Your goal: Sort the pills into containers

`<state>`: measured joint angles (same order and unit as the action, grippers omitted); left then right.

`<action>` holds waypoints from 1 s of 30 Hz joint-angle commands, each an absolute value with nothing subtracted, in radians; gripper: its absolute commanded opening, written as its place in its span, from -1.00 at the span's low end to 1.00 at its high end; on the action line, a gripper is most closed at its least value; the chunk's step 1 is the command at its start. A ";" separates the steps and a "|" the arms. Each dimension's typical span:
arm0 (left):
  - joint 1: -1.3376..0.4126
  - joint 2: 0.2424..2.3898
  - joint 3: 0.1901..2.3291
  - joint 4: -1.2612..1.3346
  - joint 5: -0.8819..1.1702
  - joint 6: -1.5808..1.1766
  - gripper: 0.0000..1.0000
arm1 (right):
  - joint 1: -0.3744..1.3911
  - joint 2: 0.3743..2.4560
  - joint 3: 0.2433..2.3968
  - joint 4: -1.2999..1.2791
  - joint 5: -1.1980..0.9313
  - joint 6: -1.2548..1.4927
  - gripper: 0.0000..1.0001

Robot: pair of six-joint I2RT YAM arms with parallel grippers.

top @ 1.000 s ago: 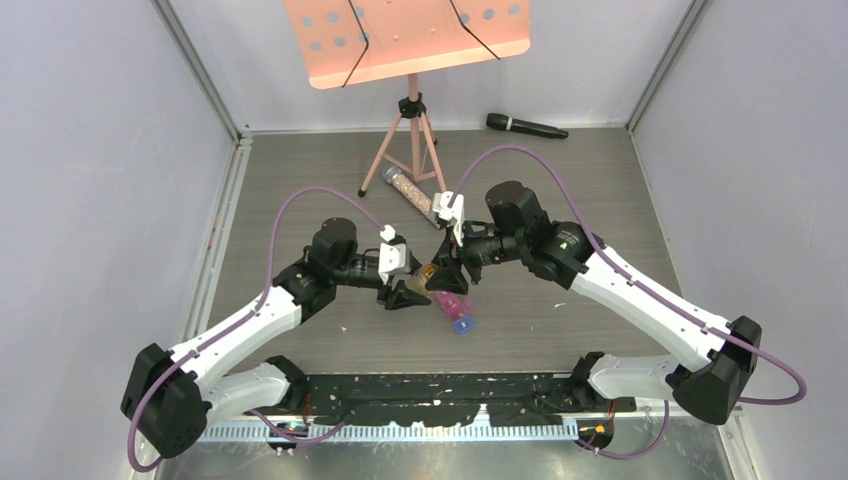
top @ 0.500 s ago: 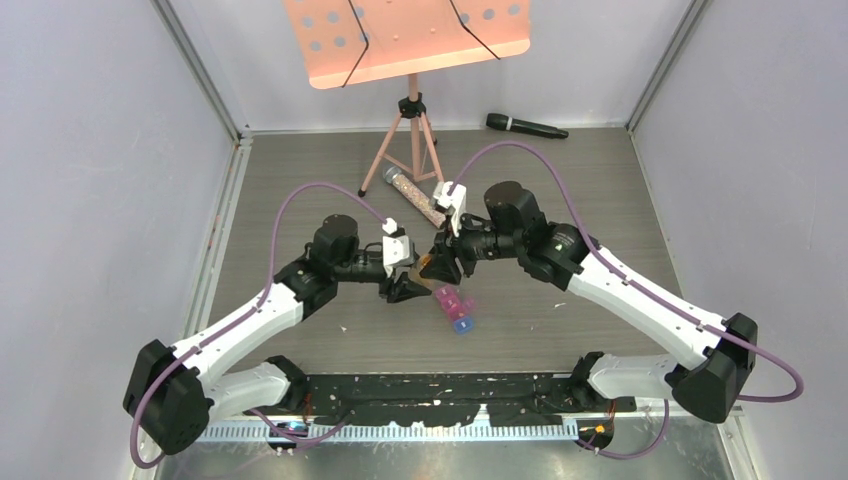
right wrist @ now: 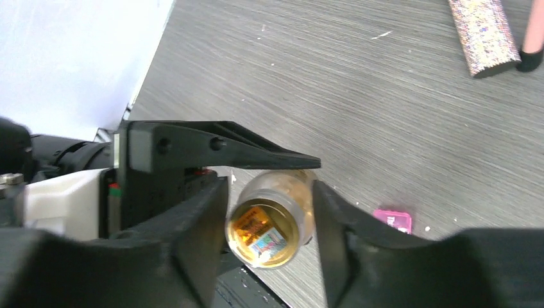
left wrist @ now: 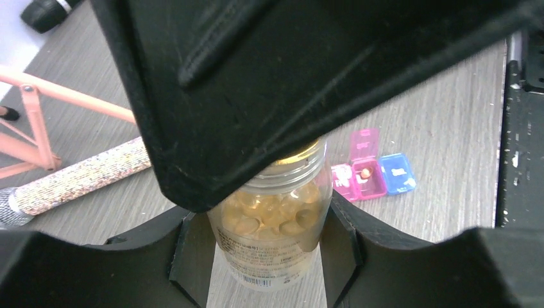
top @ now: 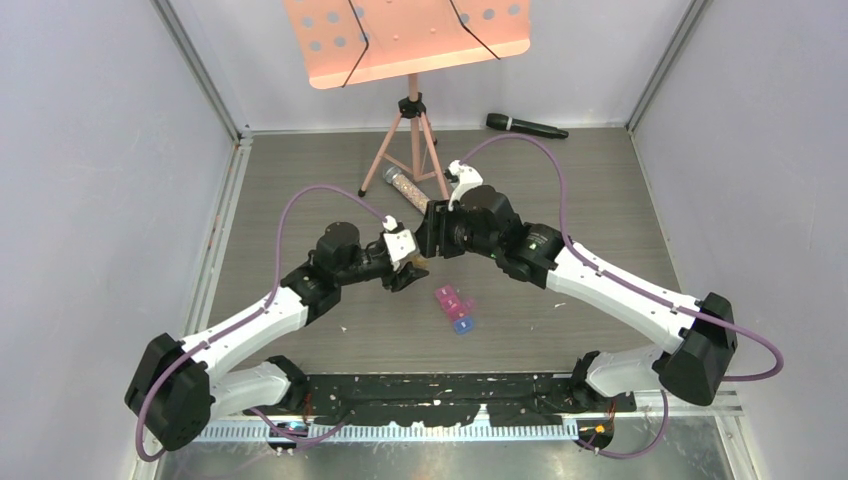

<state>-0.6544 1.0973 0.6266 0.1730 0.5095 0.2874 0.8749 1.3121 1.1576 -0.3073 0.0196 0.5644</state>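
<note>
The pill-box strip (top: 455, 308) lies flat near the middle of the table (top: 300, 160), its pink end toward 11 o'clock and its blue end toward 5 o'clock. In the left wrist view its middle compartment has the lid raised, with one orange pill (left wrist: 365, 173) inside; the blue lid is down. Neither arm touches the strip.

At about 10 o'clock from it, the pill bottle (left wrist: 269, 263) of amber capsules (left wrist: 256, 218) is clamped by its body between the fingers of the left gripper (left wrist: 266, 218). The right gripper (right wrist: 269, 196) meets it from the opposite side, its two fingers open around the bottle's gold cap.

Farther out, at 11 o'clock, a speckled tube (top: 408, 192) lies beside the feet of a pink tripod (top: 411, 105). A microphone (top: 526, 126) rests at 1 o'clock by the back wall.
</note>
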 commanded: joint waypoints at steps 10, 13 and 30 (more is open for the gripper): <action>-0.653 1.090 0.643 0.286 0.493 0.287 -1.00 | 0.871 1.297 1.170 -0.339 -0.083 0.396 0.57; -0.653 1.092 0.644 0.291 0.499 0.281 -1.00 | 0.871 1.319 1.182 -0.358 -0.087 0.374 0.49; -0.653 1.054 0.582 0.411 0.482 0.197 -0.15 | 0.879 1.367 1.192 -0.321 0.059 0.538 -0.46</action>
